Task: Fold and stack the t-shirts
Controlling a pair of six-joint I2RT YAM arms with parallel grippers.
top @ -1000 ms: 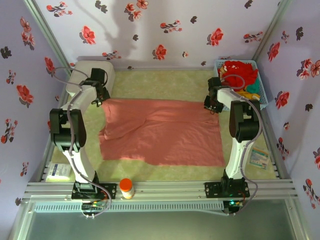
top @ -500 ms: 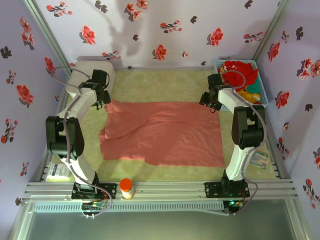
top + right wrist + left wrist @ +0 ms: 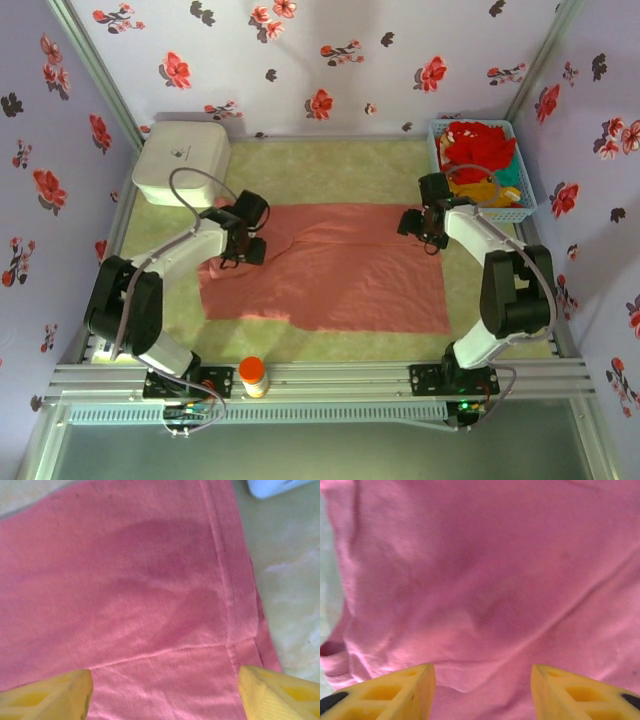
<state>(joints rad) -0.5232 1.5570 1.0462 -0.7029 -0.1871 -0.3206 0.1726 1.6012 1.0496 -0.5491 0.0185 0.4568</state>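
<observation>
Salmon-pink t-shirt [image 3: 330, 270] lies flat mid-table, long axis left-right. Left gripper [image 3: 248, 245] hovers over its far-left area, right gripper [image 3: 413, 226] over the far-right corner. Both have jaws apart and empty, with cloth directly below. Each arm is nearest its own end. Other t-shirts [image 3: 478, 150] sit in the basket [image 3: 505, 212], far right.

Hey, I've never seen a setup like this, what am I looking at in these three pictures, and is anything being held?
These are two robot arms bolted at a table's near edge. The wide picture comes from a camera above and behind them. The other two come from a camera on each wrist, so the yellow wedges there are that arm's own fingers. A salmon-pink t-shirt lies spread on the greenish mat. A white box sits at the far left, a blue basket of more shirts at the far right, and a small orange-capped bottle by the near rail. The left gripper and right gripper are over the shirt, jaws apart, holding nothing.
</observation>
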